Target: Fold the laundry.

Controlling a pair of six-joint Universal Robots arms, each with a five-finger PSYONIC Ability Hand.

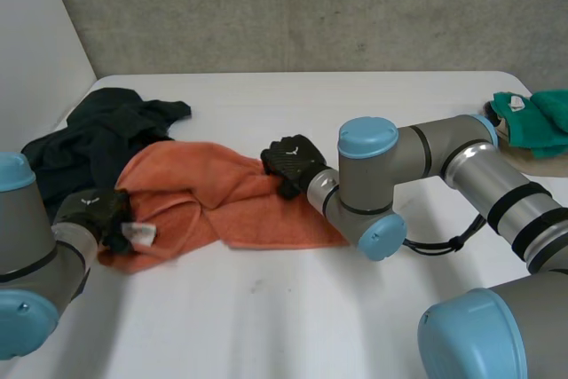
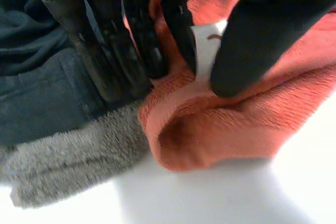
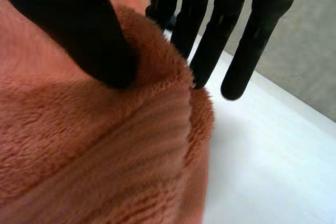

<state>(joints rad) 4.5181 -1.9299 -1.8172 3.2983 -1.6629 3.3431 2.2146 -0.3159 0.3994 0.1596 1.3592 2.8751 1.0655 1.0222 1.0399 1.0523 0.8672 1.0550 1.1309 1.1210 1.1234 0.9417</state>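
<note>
A white surface [image 1: 284, 308] is seen from above. The robot's left hand [image 1: 99, 212] is clamped on one end of a crumpled orange towel [image 1: 222, 206]. Its thumb [image 2: 257, 35] squeezes a fold against its fingers [image 2: 176, 24], and a white label [image 1: 140, 234] on the towel sits between them. Past that hand's fingertips lies a heap of dark clothes [image 1: 102, 126]. At the fingertips, a grey fuzzy cloth [image 2: 73, 153] touches the towel's fold. The towel stretches from this hand across to the right hand [image 1: 291, 162], which pinches the opposite edge. The thumb of that hand presses on top of the towel, with its straight fingers behind the raised fold. Well beyond the right arm [image 1: 461, 161], a green cloth [image 1: 541, 120] lies near the surface's far edge.
</note>
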